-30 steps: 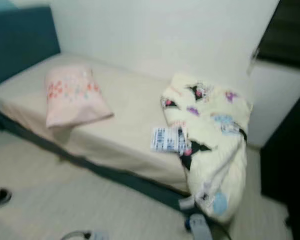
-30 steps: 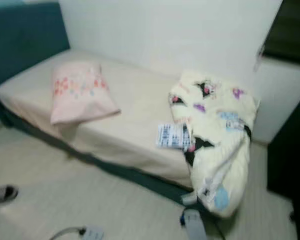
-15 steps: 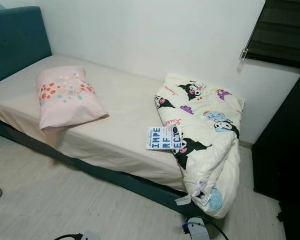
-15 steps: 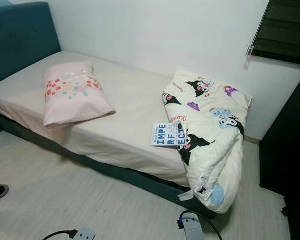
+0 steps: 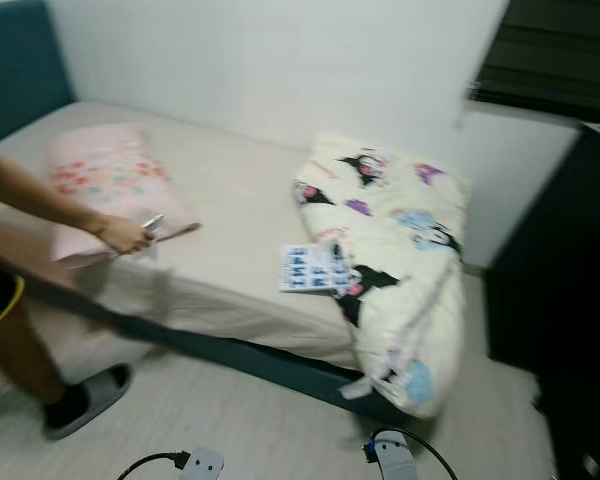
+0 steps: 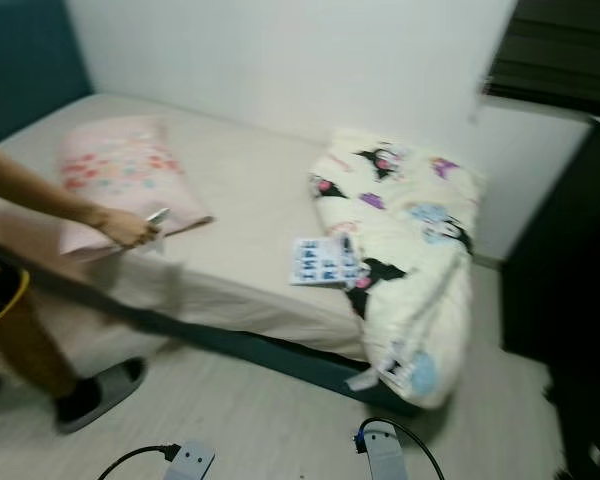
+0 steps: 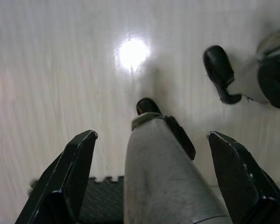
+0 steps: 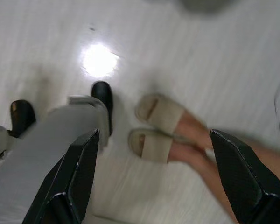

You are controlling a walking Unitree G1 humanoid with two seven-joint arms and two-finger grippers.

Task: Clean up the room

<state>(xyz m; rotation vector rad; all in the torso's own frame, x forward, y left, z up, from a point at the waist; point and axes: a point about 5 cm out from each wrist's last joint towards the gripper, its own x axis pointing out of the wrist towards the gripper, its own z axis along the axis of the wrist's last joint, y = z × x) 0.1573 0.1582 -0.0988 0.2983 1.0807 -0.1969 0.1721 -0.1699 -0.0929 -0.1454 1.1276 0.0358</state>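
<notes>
A person's bare forearm and hand [image 5: 123, 236] now reach in from the left over the beige-sheeted bed [image 5: 240, 215], where half a second ago there was no arm, and a leg in a grey slipper [image 5: 88, 398] stands on the pale wood-grain floor [image 5: 260, 430]; the whole picture has also slid sideways and blurred, so the camera is turning rather than the furniture. The hand grips a small silvery object, too blurred to identify, at the edge of the soft pink flower-print pillow [image 5: 110, 178], which suggests tidying must wait or work around the person. In the right eye view the same scene repeats: the puffy cream cartoon-print quilt [image 6: 410, 255] lies bunched at the foot of the bed and sags over the teal bed frame [image 6: 280, 355], with a flat blue-and-white paperback book [image 6: 323, 260] lying against its edge; two grey-white parts of the robot's own arms, each with a black cable, show at the bottom. In the left wrist view the left gripper [image 7: 151, 158] hangs idle above the glossy floor, its two black fingers spread wide and empty, the robot's grey leg between them. In the right wrist view the right gripper [image 8: 154, 161] hangs likewise wide and empty, over a person's feet in beige slide sandals [image 8: 154, 128].
</notes>
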